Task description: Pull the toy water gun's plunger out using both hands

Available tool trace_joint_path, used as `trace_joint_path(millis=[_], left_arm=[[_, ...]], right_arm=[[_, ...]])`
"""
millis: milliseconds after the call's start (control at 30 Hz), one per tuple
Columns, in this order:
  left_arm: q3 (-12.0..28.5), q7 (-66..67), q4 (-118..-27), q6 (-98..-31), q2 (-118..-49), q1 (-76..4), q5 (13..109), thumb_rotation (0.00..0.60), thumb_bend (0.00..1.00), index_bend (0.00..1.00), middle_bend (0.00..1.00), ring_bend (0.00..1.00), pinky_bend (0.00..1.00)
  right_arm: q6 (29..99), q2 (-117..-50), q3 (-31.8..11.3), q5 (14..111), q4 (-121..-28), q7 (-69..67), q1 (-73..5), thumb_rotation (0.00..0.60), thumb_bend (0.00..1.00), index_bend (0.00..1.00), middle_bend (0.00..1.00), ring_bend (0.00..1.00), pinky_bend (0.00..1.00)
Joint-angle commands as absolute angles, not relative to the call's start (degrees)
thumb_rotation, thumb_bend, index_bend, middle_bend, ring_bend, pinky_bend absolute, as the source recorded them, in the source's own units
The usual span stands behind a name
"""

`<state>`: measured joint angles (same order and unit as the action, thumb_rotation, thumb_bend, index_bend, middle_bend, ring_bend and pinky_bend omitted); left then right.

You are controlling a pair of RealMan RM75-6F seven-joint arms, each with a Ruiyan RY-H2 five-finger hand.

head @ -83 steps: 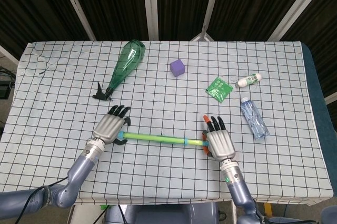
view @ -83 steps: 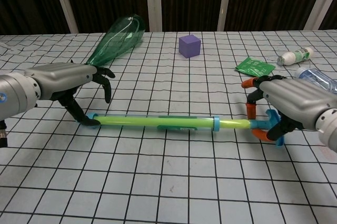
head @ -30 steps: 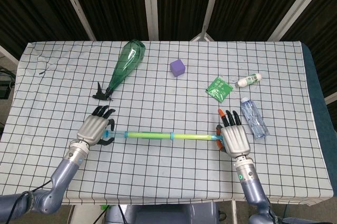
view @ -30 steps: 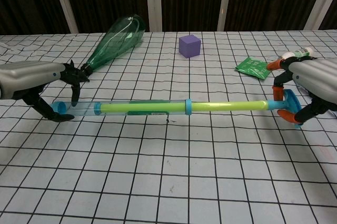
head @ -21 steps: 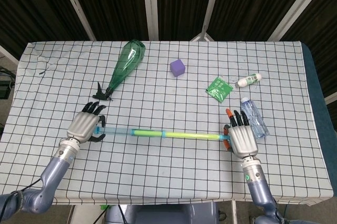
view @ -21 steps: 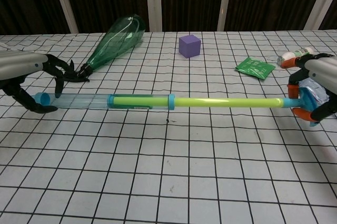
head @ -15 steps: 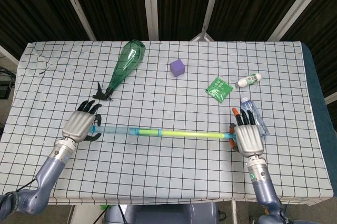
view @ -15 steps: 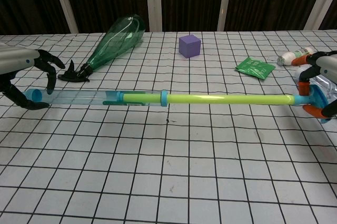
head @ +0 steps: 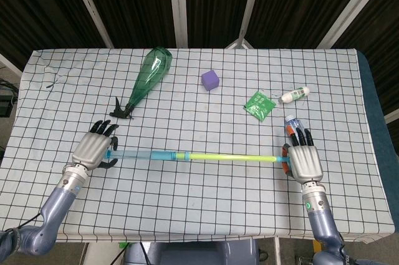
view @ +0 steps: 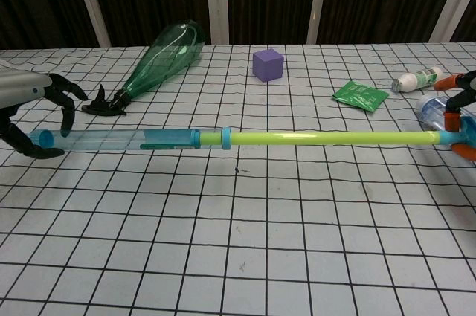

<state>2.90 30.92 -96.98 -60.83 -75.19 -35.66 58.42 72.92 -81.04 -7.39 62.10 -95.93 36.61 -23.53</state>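
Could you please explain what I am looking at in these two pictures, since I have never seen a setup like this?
This is a two-armed robot at a table, steered remotely by a person. Each arm ends in a mechanical hand with fingers. One picture looks down from the robot's head; the other looks forward from its chest, low over the checked tablecloth.

The left hand grips the clear barrel end of a toy water gun. The right hand holds the handle of its yellow-green plunger, drawn far out of the barrel.

Also lying on the cloth: a green plastic bottle on its side, a purple cube, a green packet, a small white bottle and a clear water bottle by the right hand.
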Motion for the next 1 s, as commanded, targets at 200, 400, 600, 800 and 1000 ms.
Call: trace_joint_path(millis=[200,400,600,800,1000], left_arm=[[3.0,31.8,-96.8,-60.8,-75.7,-36.0,58.3,0.6,0.54,0.68,0.1,0.0,0.0],[2.9,32.1,-96.4,-60.8,-75.7,-36.0,58.4,0.6,0.55,0.68,0.1,0.0,0.0],[3.1,31.6,-96.3,-61.1,-76.0,-35.9,58.6,0.6,0.54,0.57,0.09,0.0,0.0],[3.0,30.9,-97.0,-61.2,-76.5,-35.8,59.9,0.6,0.32,0.31,0.05,0.0,0.0],[2.7,30.0,-98.6,-61.1,-76.7,-35.5,60.6,0.6,0.17,0.12,0.02,0.0,0.0]], right_arm=[[72.3,-80.8,-7.8,61.2,-94.6,35.8,-23.7,0.6,0.44,0.63,0.13,0.0,0.0],[72.0,-80.5,-8.0,60.8,-94.0,34.8,-23.6,0.6,0.44,0.63,0.13,0.0,0.0],[71.6,-79.9,-8.0,60.7,-94.0,34.3,-23.6,0.6,0.44,0.63,0.13,0.0,0.0],[70.7,-78.8,-7.5,60.8,-94.7,33.6,-23.6,0.6,0.44,0.22,0.07,0.0,0.0],[69.1,-75.5,-7.1,57.9,-96.7,35.1,-23.4,0.6,0.39,0.0,0.0,0.0,0.0]])
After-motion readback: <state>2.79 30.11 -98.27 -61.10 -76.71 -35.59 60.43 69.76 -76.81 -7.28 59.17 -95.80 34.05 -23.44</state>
